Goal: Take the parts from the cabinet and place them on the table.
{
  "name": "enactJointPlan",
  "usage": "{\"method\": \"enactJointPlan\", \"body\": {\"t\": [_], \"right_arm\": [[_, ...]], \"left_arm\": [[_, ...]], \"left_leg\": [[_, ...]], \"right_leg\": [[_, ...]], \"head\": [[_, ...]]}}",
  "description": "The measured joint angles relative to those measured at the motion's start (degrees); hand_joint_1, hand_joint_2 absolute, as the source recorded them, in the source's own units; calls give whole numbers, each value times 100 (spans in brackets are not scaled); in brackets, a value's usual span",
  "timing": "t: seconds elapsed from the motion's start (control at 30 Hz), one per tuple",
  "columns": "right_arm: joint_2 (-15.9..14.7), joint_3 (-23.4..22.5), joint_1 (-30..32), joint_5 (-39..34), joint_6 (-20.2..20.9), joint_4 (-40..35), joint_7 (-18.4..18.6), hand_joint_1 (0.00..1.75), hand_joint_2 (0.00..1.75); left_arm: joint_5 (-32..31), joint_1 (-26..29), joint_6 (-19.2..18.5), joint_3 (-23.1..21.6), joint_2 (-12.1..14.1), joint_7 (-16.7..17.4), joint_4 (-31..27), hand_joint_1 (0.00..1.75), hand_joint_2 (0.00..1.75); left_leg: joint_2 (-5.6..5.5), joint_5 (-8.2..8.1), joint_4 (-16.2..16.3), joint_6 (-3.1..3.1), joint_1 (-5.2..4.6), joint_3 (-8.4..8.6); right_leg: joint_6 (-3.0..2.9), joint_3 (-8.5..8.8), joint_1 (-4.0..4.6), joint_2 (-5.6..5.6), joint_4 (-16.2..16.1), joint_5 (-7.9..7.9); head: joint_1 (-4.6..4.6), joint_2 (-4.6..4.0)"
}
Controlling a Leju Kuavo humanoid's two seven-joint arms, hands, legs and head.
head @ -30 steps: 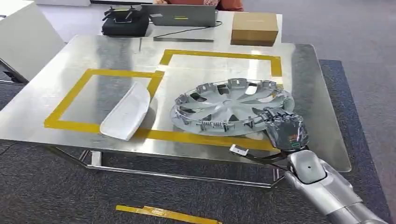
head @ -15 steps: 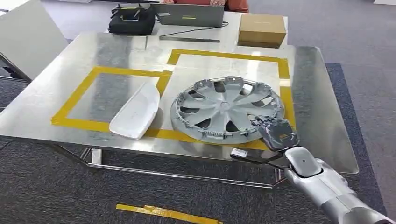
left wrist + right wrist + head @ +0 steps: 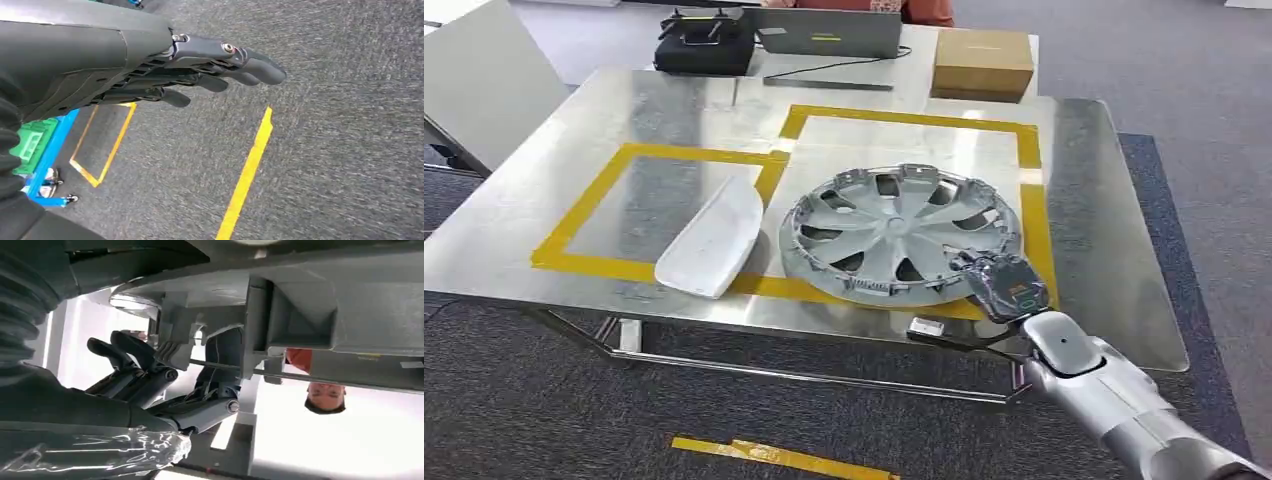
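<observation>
The silver wheel cover (image 3: 901,233) lay flat on the counter (image 3: 1104,230), inside the yellow taped rectangle (image 3: 911,118), its near rim overlapping the tape line, likely because the marked box was the drop zone; the right robot hand (image 3: 1002,283) was at the cover's near-right rim, and the right wrist view showed its fingers (image 3: 132,352) hooked through an opening in the rim, so it was judged to be grasping the cover while seating it; the white curved panel (image 3: 711,238) rested beside the cover, across the neighbouring taped box's edge; the left robot hand (image 3: 200,65) hung over the carpet, fingers stretched out, holding nothing.
</observation>
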Motion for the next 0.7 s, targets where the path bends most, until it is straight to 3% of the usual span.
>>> {"method": "enactJointPlan", "body": {"t": [0.7], "right_arm": [[900, 774, -704, 66, -68, 39, -79, 175, 175]], "left_arm": [[-148, -1, -15, -125, -2, 170, 0, 0, 175]], "left_leg": [[1, 8, 0, 0, 2, 0]], "right_leg": [[0, 0, 2, -1, 1, 0]], "head": [[0, 0]]}}
